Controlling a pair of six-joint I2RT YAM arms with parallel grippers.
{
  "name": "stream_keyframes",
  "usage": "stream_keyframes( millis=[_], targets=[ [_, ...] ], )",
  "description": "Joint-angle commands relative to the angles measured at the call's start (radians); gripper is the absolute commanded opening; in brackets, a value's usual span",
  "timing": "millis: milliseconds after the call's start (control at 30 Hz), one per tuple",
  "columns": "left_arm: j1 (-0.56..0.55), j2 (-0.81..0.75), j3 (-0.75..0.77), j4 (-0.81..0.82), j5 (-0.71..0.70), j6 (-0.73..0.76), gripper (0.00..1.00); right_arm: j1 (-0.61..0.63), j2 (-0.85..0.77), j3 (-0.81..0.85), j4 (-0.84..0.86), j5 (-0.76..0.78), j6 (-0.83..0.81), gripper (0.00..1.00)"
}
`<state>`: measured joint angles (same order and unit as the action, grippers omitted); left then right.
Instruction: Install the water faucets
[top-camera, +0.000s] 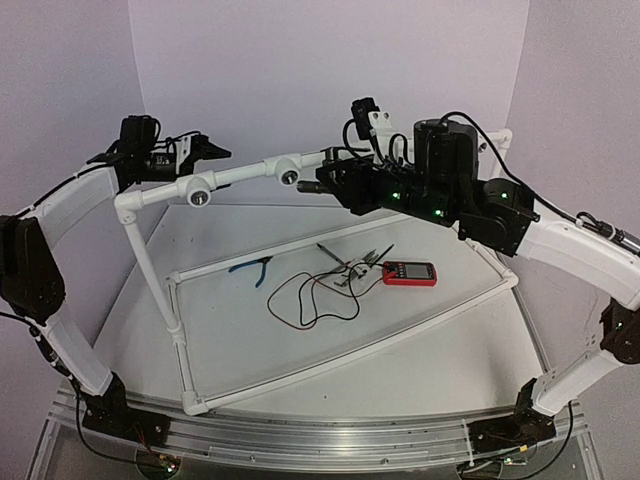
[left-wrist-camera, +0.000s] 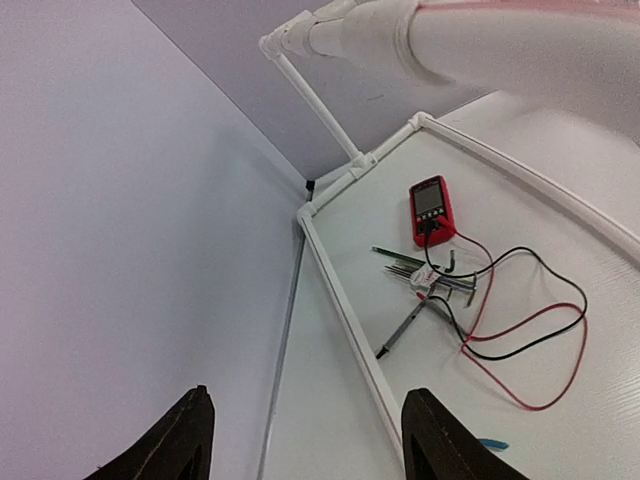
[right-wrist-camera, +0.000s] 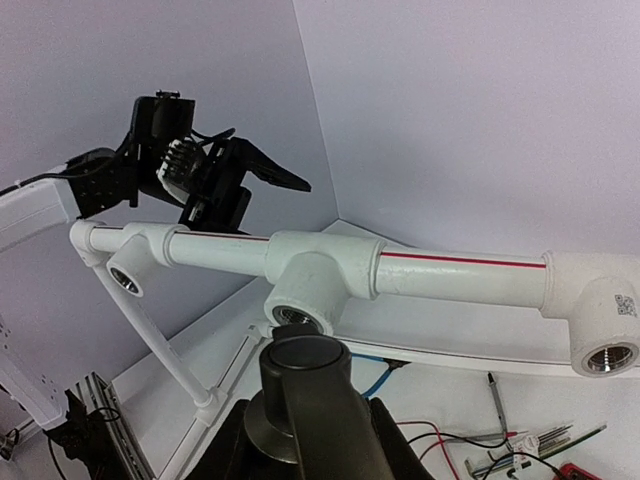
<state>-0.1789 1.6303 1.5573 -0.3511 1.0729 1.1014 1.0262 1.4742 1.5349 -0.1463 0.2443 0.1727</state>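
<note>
– While the right gripper (right-wrist-camera: 305, 445) is clamped on the faucet (right-wrist-camera: 303, 365), where's the faucet?
– Held off the table (top-camera: 420, 315), right in front of the middle socket (right-wrist-camera: 300, 312) on the top pipe (right-wrist-camera: 460, 275); can't tell if touching.
– Left gripper (left-wrist-camera: 308, 410)?
– Fingers (left-wrist-camera: 185, 440) apart, holding nothing, above the pipe's left end. Blue pliers (top-camera: 252, 267), red meter (top-camera: 410, 272) and leads (left-wrist-camera: 515, 330) lie on the table inside the pipe frame (top-camera: 340, 352).

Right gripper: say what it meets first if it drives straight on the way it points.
The right gripper holds the faucet, which would likely meet the middle socket on the pipe first; the gap is hard to judge.
</note>
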Motion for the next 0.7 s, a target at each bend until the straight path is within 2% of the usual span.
stream_keyframes(
  millis=[0,100,167,267,300,367,533,667],
  targets=[
    [0.078,0.041,-0.158,0.749,0.33,0.044,0.66,-0.012,-0.035,-0.013,0.047,0.014,-0.025,0.0],
    [0.068,0.08,-0.253,1.261,0.439,-0.188,0.66,-0.016,-0.035,-0.022,0.048,0.009,-0.03,0.0],
    [0.047,0.113,-0.306,1.625,0.437,-0.412,0.66,-0.019,-0.035,-0.025,0.052,0.007,-0.035,0.0],
    [0.036,0.168,-0.29,1.992,0.384,-0.732,0.66,-0.022,-0.035,-0.026,0.056,-0.013,-0.04,0.0],
    [0.036,0.182,-0.283,2.041,0.367,-0.796,0.66,-0.022,-0.035,-0.024,0.056,-0.023,-0.043,0.0],
    [0.035,0.187,-0.287,2.093,0.358,-0.827,0.66,-0.023,-0.035,-0.016,0.057,-0.053,-0.048,0.0],
    [0.019,0.192,-0.305,2.125,0.408,-0.749,0.66,-0.024,-0.032,0.003,0.06,-0.075,-0.085,0.0],
    [-0.028,0.25,-0.23,2.124,0.333,-0.751,0.65,-0.024,-0.026,0.004,0.067,-0.05,-0.109,0.0]
  ],
)
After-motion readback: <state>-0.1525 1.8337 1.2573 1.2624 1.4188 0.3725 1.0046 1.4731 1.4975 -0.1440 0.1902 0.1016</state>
